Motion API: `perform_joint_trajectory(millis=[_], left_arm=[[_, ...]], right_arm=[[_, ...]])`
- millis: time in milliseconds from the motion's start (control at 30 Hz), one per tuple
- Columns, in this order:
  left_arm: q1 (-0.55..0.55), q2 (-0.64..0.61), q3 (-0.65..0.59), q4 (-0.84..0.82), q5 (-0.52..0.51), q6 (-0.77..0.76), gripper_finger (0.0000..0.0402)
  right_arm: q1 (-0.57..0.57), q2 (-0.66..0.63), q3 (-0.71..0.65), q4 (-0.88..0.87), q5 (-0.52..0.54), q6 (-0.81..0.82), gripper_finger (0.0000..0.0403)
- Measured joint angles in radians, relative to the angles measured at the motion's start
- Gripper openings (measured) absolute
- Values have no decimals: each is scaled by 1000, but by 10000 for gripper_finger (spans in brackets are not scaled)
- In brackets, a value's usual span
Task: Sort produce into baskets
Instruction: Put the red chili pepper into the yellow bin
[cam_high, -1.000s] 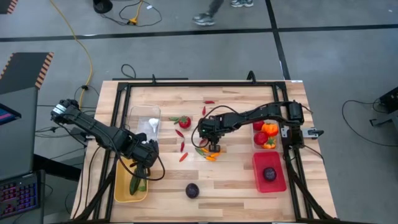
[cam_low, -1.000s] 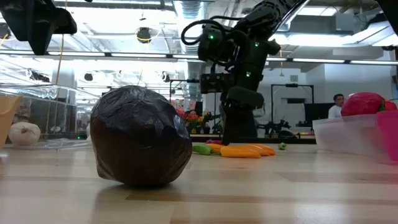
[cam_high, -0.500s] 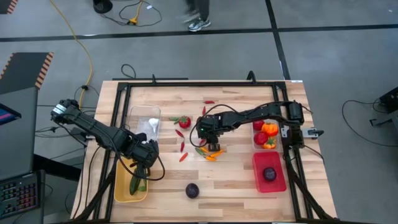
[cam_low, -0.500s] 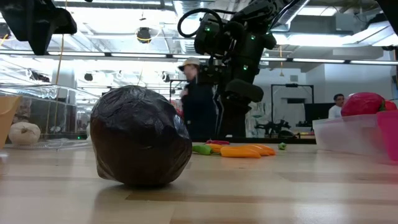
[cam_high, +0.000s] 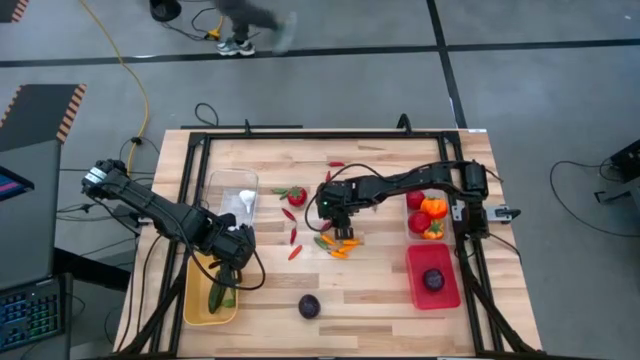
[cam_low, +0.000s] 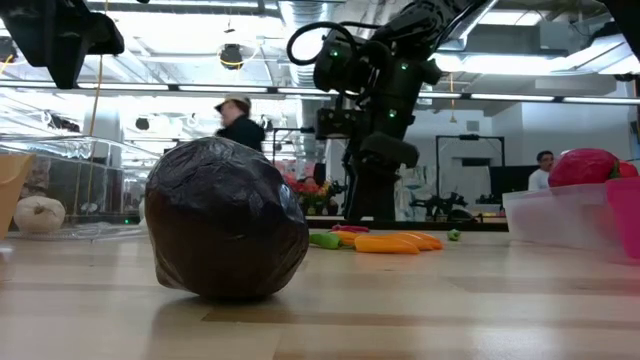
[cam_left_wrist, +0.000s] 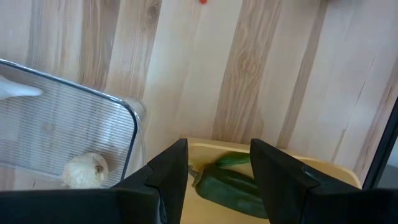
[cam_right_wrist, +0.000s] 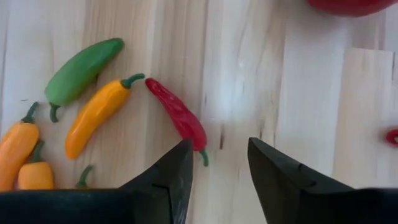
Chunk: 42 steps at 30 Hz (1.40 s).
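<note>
Hovering my right gripper (cam_right_wrist: 214, 180), fingers apart and empty, over the red chilli (cam_right_wrist: 179, 116), I fear it snagging the orange chilli (cam_right_wrist: 98, 114) crowding its nine o'clock side.

A pale wooden tabletop (cam_high: 380, 290), its planks joined in strips with visible grain and a smooth, lightly sheened finish. The dark purple round (cam_low: 226, 219) looks wrapped in crinkled, glossy film that catches the ceiling lights. A clear bin (cam_left_wrist: 62, 134) of ribbed transparent plastic holds a matt white garlic (cam_left_wrist: 84, 169); the yellow bin (cam_high: 210, 290) and red bin (cam_high: 432, 276) are smooth opaque plastic. The red chilli (cam_right_wrist: 177, 115), the orange chilli (cam_right_wrist: 98, 113) and the green chilli (cam_right_wrist: 82, 68) show a smooth, waxy plastic skin. The right gripper (cam_right_wrist: 217, 171) has fingers of matt black plastic. A black metal frame (cam_high: 300, 137) rims the table.
</note>
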Motion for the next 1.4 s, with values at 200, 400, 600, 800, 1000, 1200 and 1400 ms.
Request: perform_joint_trajectory(millis=[200, 400, 600, 800, 1000, 1200, 1400], left_arm=[[0, 0, 0, 0, 0, 0, 159], [0, 0, 0, 0, -19, 0, 159], [0, 0, 0, 1, -24, 0, 159], [0, 0, 0, 3, -24, 0, 159], [0, 0, 0, 5, -24, 0, 159], [0, 0, 0, 8, -24, 0, 159], [0, 0, 0, 8, -24, 0, 159]], right_arm=[[6, 0, -31, 28, -55, 2, 176], [6, -1, -43, 72, -47, 2, 174], [6, -1, -43, 75, -44, 2, 169], [6, -1, -43, 75, -45, 0, 162], [6, -1, -69, 108, -49, 1, 154], [8, -1, -114, 131, -52, 4, 152], [9, -2, -122, 162, -52, 4, 148]])
